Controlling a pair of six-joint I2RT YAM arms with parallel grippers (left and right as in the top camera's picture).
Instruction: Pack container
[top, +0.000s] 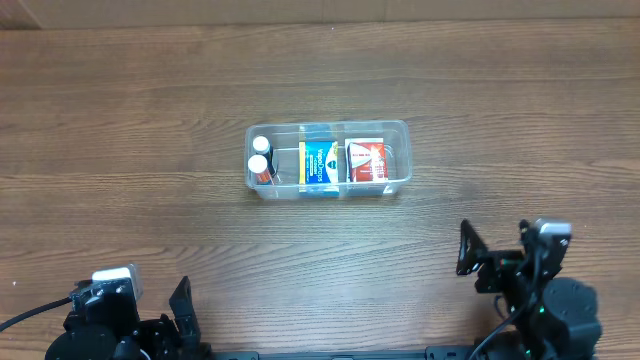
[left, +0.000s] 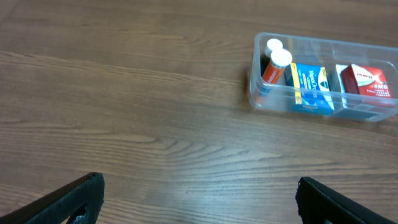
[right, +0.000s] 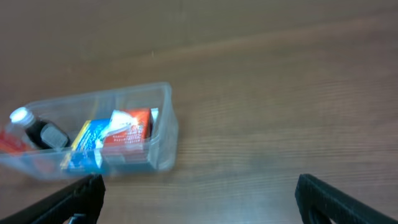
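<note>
The clear plastic container (top: 399, 158) stands at the middle of the table. It holds two white-capped bottles (top: 260, 160), a blue and yellow box (top: 320, 162) and a red and white box (top: 366, 161). It also shows in the left wrist view (left: 260, 93) and, blurred, in the right wrist view (right: 163, 130). My left gripper (left: 198, 199) is open and empty at the front left, far from the container. My right gripper (right: 198, 198) is open and empty at the front right, its fingers over bare wood.
The wooden table (top: 120, 150) stretches wide on all sides of the container. The arm bases sit at the front edge, left (top: 105, 320) and right (top: 545, 300).
</note>
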